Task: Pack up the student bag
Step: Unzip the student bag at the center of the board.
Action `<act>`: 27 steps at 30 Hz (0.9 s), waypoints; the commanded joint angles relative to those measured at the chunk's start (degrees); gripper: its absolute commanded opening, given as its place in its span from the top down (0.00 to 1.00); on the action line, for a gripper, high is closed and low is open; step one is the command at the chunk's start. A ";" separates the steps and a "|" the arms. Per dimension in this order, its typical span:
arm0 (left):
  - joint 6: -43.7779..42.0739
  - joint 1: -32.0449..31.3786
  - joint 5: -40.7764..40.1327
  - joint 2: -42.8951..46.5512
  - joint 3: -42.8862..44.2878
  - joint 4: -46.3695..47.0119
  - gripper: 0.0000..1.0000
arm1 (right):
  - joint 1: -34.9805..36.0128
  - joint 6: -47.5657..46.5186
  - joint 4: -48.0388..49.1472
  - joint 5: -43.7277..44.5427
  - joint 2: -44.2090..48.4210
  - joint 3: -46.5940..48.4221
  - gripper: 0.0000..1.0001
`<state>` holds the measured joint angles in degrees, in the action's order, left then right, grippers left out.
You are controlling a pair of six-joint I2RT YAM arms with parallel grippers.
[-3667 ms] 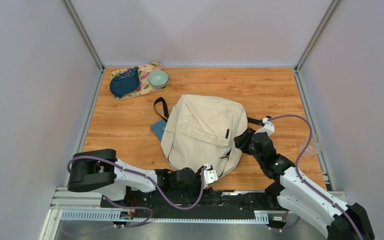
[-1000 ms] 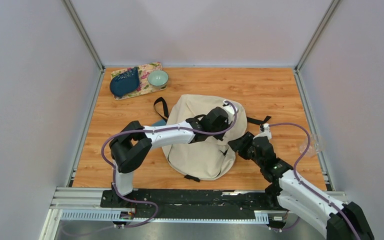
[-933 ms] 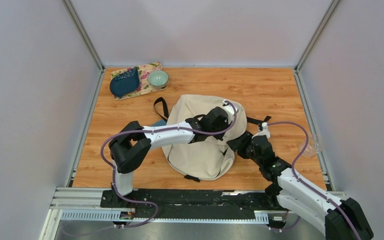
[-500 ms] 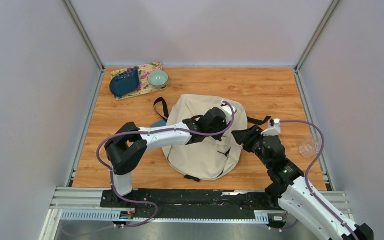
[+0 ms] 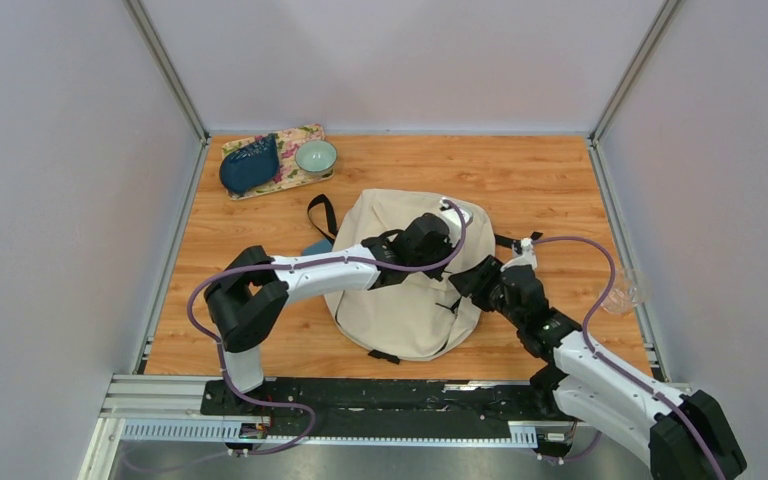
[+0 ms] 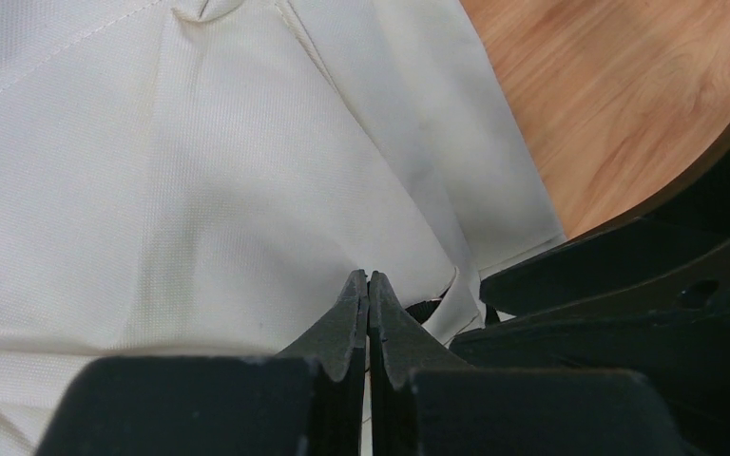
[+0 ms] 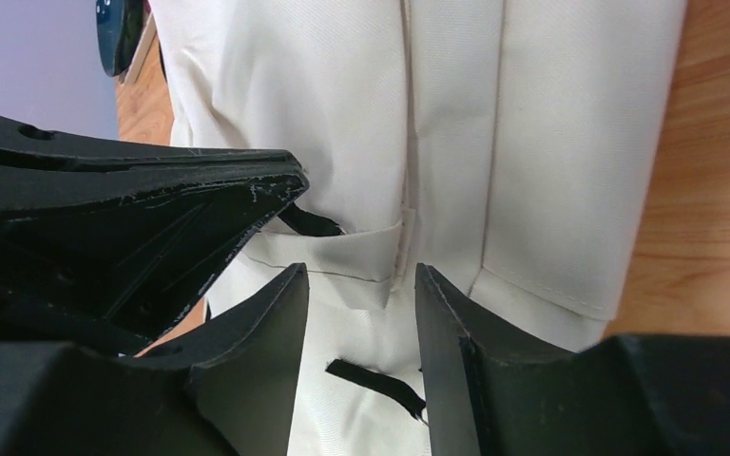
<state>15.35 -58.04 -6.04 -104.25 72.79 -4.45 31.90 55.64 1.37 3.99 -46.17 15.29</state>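
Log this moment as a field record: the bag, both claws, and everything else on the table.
student bag: cream, lying flat on the wooden table
left claw: shut, tips at the bag's fabric; cannot tell whether it pinches anything
right claw: open, jaws apart over a pocket seam of the bag
far-left corner: dark blue pouch and pale green bowl on a floral mat
left of bag: blue flat item, partly hidden by the bag
right edge: clear cup
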 commanded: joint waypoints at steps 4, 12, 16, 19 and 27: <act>1.17 0.38 0.94 3.26 -0.99 1.98 1.00 | -0.08 1.14 10.06 -3.20 -3.83 0.09 0.55; 0.29 0.56 0.77 4.93 -1.95 2.25 1.00 | -0.08 1.14 7.78 -0.83 -3.05 0.27 1.00; -1.11 0.82 -2.20 6.25 -3.36 1.73 1.00 | -0.17 -0.09 3.39 2.16 -0.94 0.71 1.00; -2.69 1.78 -5.37 8.35 -6.08 1.55 1.00 | -1.05 -1.05 0.22 3.48 1.17 0.53 1.00; -5.07 8.90 -11.53 17.14 -18.11 3.04 1.00 | -5.70 -2.73 -3.21 1.11 2.32 -0.43 1.00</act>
<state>13.28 -53.98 -11.53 -92.64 59.48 -1.91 28.95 55.48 1.65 2.92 -44.66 14.92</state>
